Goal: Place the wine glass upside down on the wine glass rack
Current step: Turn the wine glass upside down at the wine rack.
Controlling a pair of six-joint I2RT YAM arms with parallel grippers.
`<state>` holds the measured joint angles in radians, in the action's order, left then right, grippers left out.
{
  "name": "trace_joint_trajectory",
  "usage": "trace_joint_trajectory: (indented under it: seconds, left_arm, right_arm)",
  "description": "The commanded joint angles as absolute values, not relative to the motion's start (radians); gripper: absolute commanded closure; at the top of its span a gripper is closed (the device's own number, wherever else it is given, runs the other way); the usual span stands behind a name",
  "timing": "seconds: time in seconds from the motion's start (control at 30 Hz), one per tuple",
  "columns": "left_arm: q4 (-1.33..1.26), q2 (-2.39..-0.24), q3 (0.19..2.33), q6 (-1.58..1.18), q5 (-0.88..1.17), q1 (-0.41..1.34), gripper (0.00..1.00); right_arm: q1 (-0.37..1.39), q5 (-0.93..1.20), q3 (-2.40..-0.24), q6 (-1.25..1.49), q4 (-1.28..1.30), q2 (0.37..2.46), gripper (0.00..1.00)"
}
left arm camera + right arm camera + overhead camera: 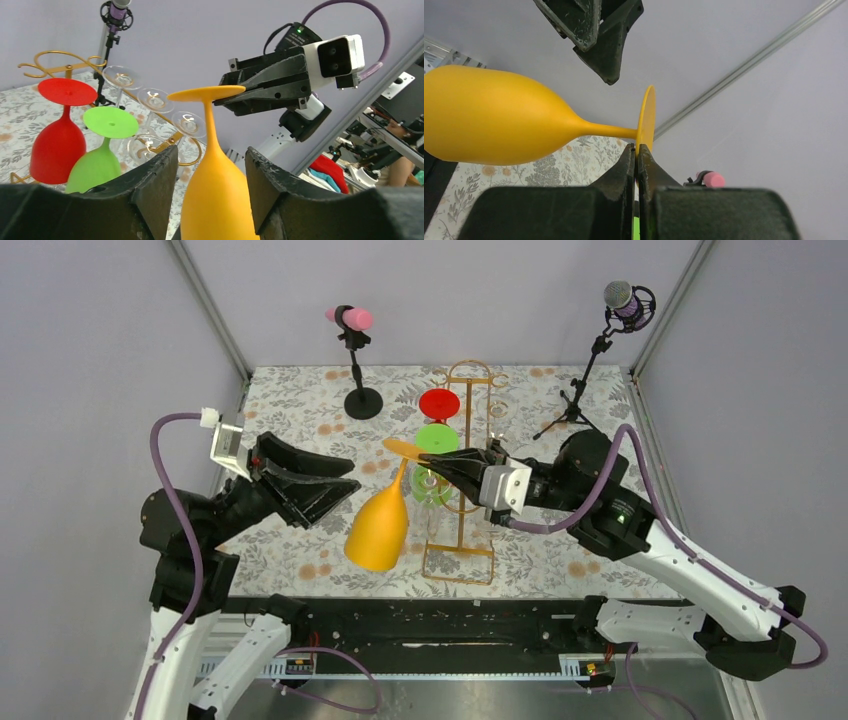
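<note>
An orange wine glass [378,530] hangs tilted in the air just left of the rack, bowl down and foot up. My right gripper [428,460] is shut on the rim of its foot [647,115], seen edge-on in the right wrist view between my fingertips [628,160]. My left gripper [350,486] is open beside the bowl. In the left wrist view the bowl [217,200] shows between the fingers [160,170] with a gap on the left only. The gold wire wine glass rack [472,364] stands at mid-table, with a red glass [439,403] and a green glass [437,437] hanging upside down on it.
Clear glasses [155,100] hang on the rack's right side. A pink microphone on a round-base stand [352,318] is at the back left. A second microphone on a tripod [628,300] stands at the back right. A floral cloth [300,400] covers the table.
</note>
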<state>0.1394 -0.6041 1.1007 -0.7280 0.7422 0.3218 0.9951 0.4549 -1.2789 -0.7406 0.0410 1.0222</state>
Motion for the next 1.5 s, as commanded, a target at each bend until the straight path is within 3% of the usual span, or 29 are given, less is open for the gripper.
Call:
trace_joint_trajectory:
  seconds: [0.0, 0.4, 0.63, 0.83, 0.97, 1.07, 1.13, 1.23, 1.33, 1.47]
  left_arm:
    - [0.064, -0.611, 1.086, -0.751, 0.815, 0.334, 0.49]
    - [0.065, -0.649, 1.074, -0.744, 0.865, 0.387, 0.69]
    - [0.065, -0.660, 1.076, -0.746, 0.877, 0.413, 0.74]
    - [0.065, -0.670, 1.068, -0.742, 0.882, 0.427, 1.00]
    - [0.065, -0.671, 1.062, -0.741, 0.879, 0.435, 1.00]
    - [0.066, -0.674, 1.064, -0.741, 0.879, 0.439, 0.76]
    - [0.066, -0.676, 1.066, -0.741, 0.880, 0.442, 0.75]
    - [0.065, -0.682, 1.069, -0.741, 0.884, 0.445, 0.79]
    - [0.065, -0.687, 1.071, -0.741, 0.888, 0.449, 0.98]
    - [0.065, -0.684, 1.068, -0.735, 0.889, 0.452, 1.00]
  right_arm:
    - [1.038, 0.447, -1.354, -0.806, -0.032, 1.054, 1.00]
    - [1.103, 0.420, -1.436, -0.871, -0.021, 1.147, 1.00]
    - [1.122, 0.395, -1.453, -0.911, 0.028, 1.173, 1.00]
    - [1.127, 0.382, -1.446, -0.916, 0.011, 1.181, 1.00]
    - [1.130, 0.366, -1.457, -0.910, 0.011, 1.188, 1.00]
    - [1.132, 0.355, -1.462, -0.914, 0.013, 1.197, 1.00]
    - [1.131, 0.352, -1.457, -0.916, 0.010, 1.197, 1.00]
    - [1.132, 0.352, -1.456, -0.913, 0.011, 1.199, 1.00]
    - [1.132, 0.347, -1.450, -0.911, -0.029, 1.199, 1.00]
    - [1.132, 0.335, -1.427, -0.912, -0.060, 1.188, 1.00]
